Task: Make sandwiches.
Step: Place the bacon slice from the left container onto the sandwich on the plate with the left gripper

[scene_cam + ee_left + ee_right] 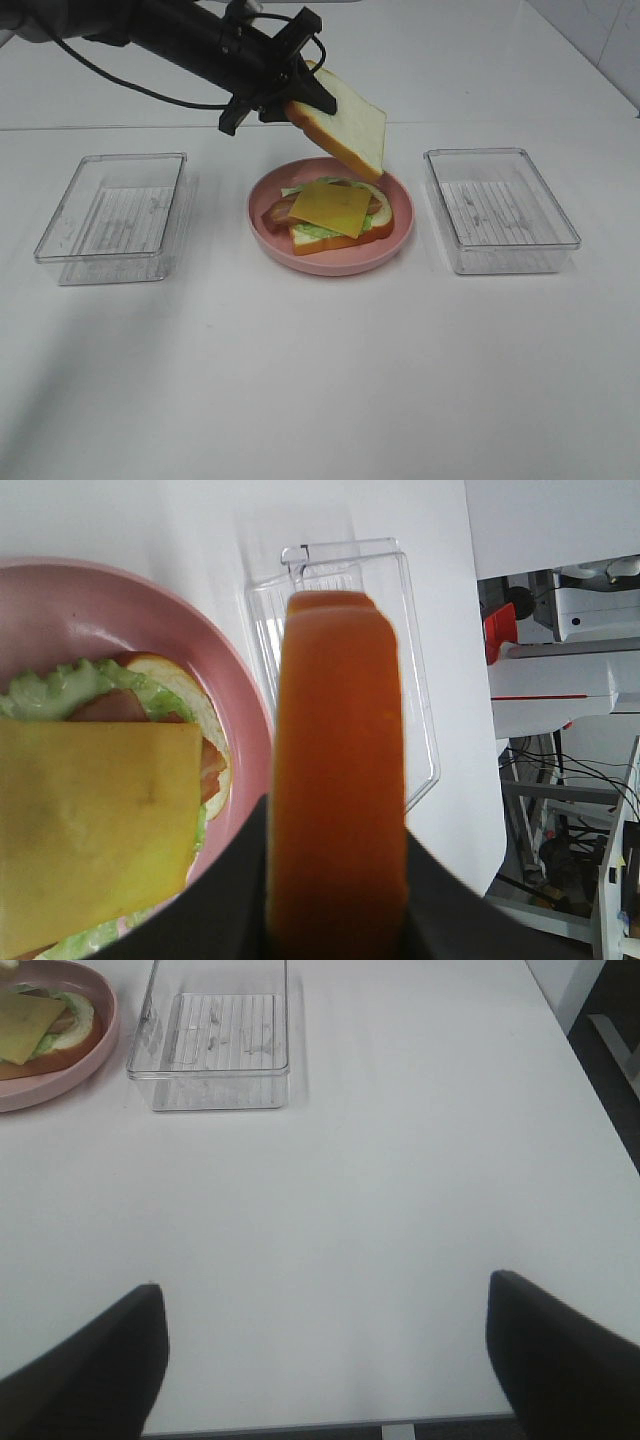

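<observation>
The left gripper [290,95] pinches a bread slice [345,125] above the pink plate [330,262], hiding its back rim; the right gripper [325,1360] is wide.

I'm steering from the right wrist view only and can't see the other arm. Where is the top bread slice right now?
Observer: The left pincer is shut on the bread slice, holding it tilted in the air above the far side of the pink plate.
Operator: Is the stack on the plate ready for it?
Observer: A cheese slice lies on top, over lettuce and a bottom bread slice.
Operator: Anything in the tray on the left?
Observer: The left tray looks bare; it sits apart from the plate.
Operator: And my own pincer?
Observer: The right pincer is open over bare table, away from the plate.
</observation>
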